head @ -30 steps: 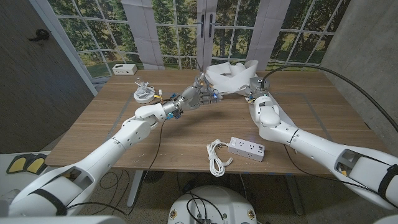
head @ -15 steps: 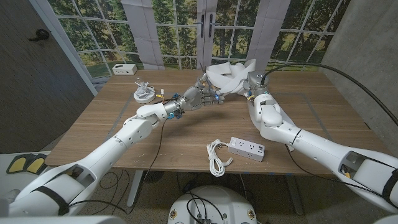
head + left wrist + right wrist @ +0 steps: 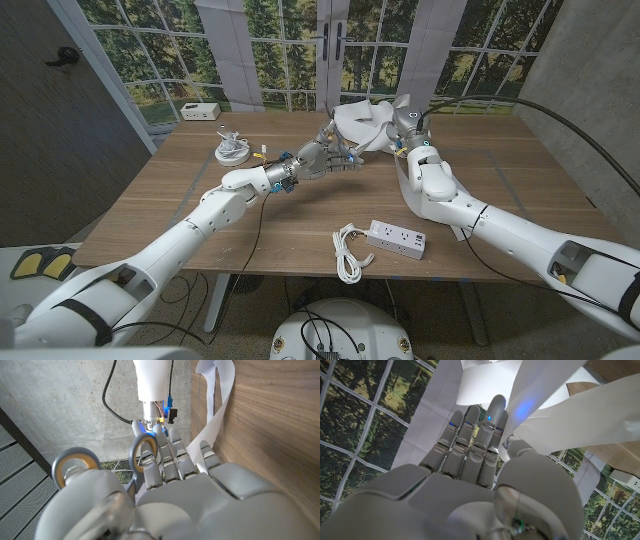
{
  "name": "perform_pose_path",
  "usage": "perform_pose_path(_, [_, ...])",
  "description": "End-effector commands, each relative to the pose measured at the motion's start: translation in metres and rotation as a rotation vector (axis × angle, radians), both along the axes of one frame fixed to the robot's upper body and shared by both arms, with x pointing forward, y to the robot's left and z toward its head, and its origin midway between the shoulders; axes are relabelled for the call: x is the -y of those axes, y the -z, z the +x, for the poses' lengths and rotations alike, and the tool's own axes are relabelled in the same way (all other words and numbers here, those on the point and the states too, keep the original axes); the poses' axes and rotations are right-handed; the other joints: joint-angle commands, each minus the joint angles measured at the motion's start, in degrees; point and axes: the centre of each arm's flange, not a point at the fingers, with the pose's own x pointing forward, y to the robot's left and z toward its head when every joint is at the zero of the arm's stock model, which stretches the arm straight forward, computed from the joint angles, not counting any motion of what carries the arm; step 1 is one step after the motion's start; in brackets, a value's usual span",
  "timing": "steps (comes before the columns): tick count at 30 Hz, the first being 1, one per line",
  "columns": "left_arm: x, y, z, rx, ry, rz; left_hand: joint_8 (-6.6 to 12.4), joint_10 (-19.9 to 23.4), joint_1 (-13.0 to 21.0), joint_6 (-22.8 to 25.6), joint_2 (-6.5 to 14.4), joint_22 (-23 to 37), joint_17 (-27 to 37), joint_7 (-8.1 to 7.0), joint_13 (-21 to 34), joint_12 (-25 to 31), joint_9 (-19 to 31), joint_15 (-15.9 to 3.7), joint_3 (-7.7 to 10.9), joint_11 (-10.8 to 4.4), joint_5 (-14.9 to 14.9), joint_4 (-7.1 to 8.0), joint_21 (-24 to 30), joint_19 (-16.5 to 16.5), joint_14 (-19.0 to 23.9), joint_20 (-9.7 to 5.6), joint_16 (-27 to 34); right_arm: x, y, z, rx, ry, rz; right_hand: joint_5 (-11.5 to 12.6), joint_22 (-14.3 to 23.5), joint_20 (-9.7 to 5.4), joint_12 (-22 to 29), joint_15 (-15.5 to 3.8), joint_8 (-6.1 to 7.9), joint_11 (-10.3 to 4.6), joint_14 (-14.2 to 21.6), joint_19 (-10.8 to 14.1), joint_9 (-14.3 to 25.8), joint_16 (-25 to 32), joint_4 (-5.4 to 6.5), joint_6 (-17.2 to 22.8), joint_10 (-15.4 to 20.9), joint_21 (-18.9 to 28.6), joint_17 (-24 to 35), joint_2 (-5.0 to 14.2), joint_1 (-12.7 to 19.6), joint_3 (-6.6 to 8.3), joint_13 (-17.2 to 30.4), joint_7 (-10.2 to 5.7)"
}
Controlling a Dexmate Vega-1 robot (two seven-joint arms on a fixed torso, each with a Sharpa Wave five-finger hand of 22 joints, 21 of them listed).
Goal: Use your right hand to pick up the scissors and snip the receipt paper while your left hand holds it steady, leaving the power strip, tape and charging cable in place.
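– Right hand (image 3: 405, 125) status: up at the far middle of the table (image 3: 300, 215), in against the heap of receipt paper (image 3: 365, 120). Fingers straight and side by side in the right wrist view, paper strip against the thumb. Can't tell whether pinched or just touching.

– And the scissors (image 3: 75, 452)?

– Not at the right hand. Handle loops sitting around the thumb and a finger of the left hand (image 3: 322, 155), plain in the left wrist view. Blades hidden behind the fingers. Can't tell whether actually clamped on them or only hanging from them.

– So left of the right hand, with the left hand nearer by far. Long axis?

– Judging from the loops: roughly across the left fingers, pointing away toward the far side of the table. Unconfirmed without the blades.

– Arm poses?

– Both stretched far across, converging on the paper; left forearm angled in from near left, right elbow bent and raised. Hands close, apparently not touching.

– Implies a handover or a reach leftward before any snip. Bystanders?

– Power strip (image 3: 398, 237) near middle, corded, well apart. White coiled cable (image 3: 232, 150) far left, also apart.
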Motion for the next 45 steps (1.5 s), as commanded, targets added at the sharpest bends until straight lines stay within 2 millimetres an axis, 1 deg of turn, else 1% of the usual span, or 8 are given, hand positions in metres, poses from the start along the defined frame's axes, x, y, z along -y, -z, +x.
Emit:
perform_pose_path(1, [0.007, -0.001, -0.002, 0.003, 0.020, 0.014, -0.26, 0.1, 0.5, 1.2, -0.1, 0.1, 0.1, 1.42, 0.1, 0.6, 0.2, -0.13, -0.02, -0.38, 0.0, 0.39, 0.1, 0.4, 0.2, 0.20, -0.2, -0.010, -0.012, -0.001, 0.016, -0.024, -0.058, 2.9, -0.1, 0.51, 1.5, -6.48, 1.45, 0.18, 2.3, 0.9, 1.2, -0.4, -1.08, 2.2, 1.5, 0.5, -0.4, -1.10, 0.2, 1.10, 0.5, 0.29])
perform_pose_path(9, [0.009, 0.000, -0.004, -0.002, 0.026, 0.015, -0.34, 0.0, 0.6, 1.2, 0.0, 0.1, 0.1, 1.45, 0.1, 0.7, 0.3, -0.20, -0.01, -0.38, 0.0, 0.50, 0.1, 0.3, 0.2, 0.21, -0.2, -0.015, -0.017, -0.003, 0.026, -0.033, -0.057, 7.7, -0.2, 0.57, 4.3, -6.72, 3.20, 0.74, 4.8, 0.9, 2.7, -1.0, -2.08, 4.4, 2.6, 0.3, -0.6, -1.76, 0.2, 2.93, 2.5, 0.72])
perform_pose_path(12, [0.011, 0.000, -0.004, 0.000, 0.030, 0.017, -0.35, 0.0, 0.6, 1.3, 0.0, 0.1, 0.1, 1.48, 0.1, 0.8, 0.3, -0.15, -0.02, -0.48, -0.1, 0.54, 0.1, 0.3, 0.3, 0.21, -0.3, -0.016, -0.020, -0.005, 0.042, -0.048, -0.055, 10.5, -0.2, 0.37, 5.8, -6.81, 4.22, 0.64, 6.5, 0.9, 3.6, -1.0, -2.41, 5.5, 2.1, 0.2, -0.3, -1.95, 0.2, 3.88, 4.0, 0.70])
perform_pose_path(20, [0.015, 0.001, -0.006, 0.003, 0.042, 0.023, -0.48, 0.0, 0.7, 1.3, 0.0, 0.1, 0.2, 1.56, 0.1, 0.9, 0.3, -0.13, -0.02, -0.48, -0.1, 0.63, 0.0, 0.3, 0.3, 0.21, -0.4, -0.021, -0.030, -0.012, 0.077, -0.068, -0.041, 15.3, -0.2, 0.50, 7.6, -6.75, 5.75, 0.69, 8.5, 1.3, 5.3, -1.2, -2.64, 6.5, 3.0, 0.2, 0.3, -3.04, -0.4, 5.10, 4.2, 1.05])
perform_pose_path(27, [0.016, 0.002, -0.008, 0.005, 0.048, 0.026, -0.56, 0.0, 0.7, 1.2, -0.1, 0.1, 0.2, 1.46, 0.0, 1.0, 0.4, -0.14, -0.03, -0.47, -0.1, 0.72, 0.0, 0.3, 0.2, 0.21, -0.4, -0.025, -0.035, -0.015, 0.103, -0.084, -0.022, 18.7, -0.3, 0.75, 8.6, -6.75, 6.22, 0.75, 9.9, 2.0, 5.2, -1.3, -2.60, 7.7, 3.9, 0.3, 0.9, -3.69, -1.1, 5.86, 3.7, 1.46])
perform_pose_path(34, [0.018, 0.002, -0.010, 0.005, 0.060, 0.030, -0.69, 0.0, 0.8, 1.4, 0.0, 0.1, 0.2, 1.54, -0.1, 1.0, 0.4, -0.13, -0.02, -0.56, -0.1, 0.83, 0.0, 0.3, 0.4, 0.21, -0.5, -0.033, -0.038, -0.017, 0.127, -0.100, -0.010, 23.1, -0.3, 0.91, 10.0, -6.80, 6.89, 1.09, 11.9, 3.1, 5.2, -1.3, -3.03, 9.0, 5.2, 0.5, 1.8, -4.85, -1.6, 7.02, 3.0, 2.12])
perform_pose_path(40, [0.019, 0.004, -0.010, -0.002, 0.064, 0.034, -0.98, 0.2, 0.9, 1.3, -0.1, 0.1, 0.2, 1.70, -0.7, 0.9, 0.2, -0.60, -0.03, -0.57, -0.2, 0.92, -0.1, 0.2, 0.3, 0.21, -0.6, -0.043, -0.047, -0.018, 0.138, -0.108, 0.026, 25.6, -0.3, 0.72, 11.0, -6.93, 7.31, 1.15, 14.2, 3.9, 5.1, -0.8, -3.31, 9.8, 6.1, 0.7, 2.7, -5.50, -1.5, 7.52, 2.5, 2.25])
perform_pose_path(45, [0.021, 0.004, -0.011, 0.003, 0.070, 0.034, -1.37, 0.5, 0.9, 1.2, -0.1, 0.0, -0.1, 1.69, -1.6, 0.6, -0.2, -0.56, -0.05, -0.58, -0.2, 1.00, -0.2, 0.1, 0.3, 0.21, -0.9, -0.052, -0.050, -0.021, 0.142, -0.128, 0.023, 26.6, -0.3, 0.70, 11.5, -6.97, 7.55, 1.11, 14.7, 4.0, 5.4, -0.7, -3.34, 9.8, 6.0, 0.7, 3.1, -5.69, -1.5, 7.73, 2.5, 2.40])
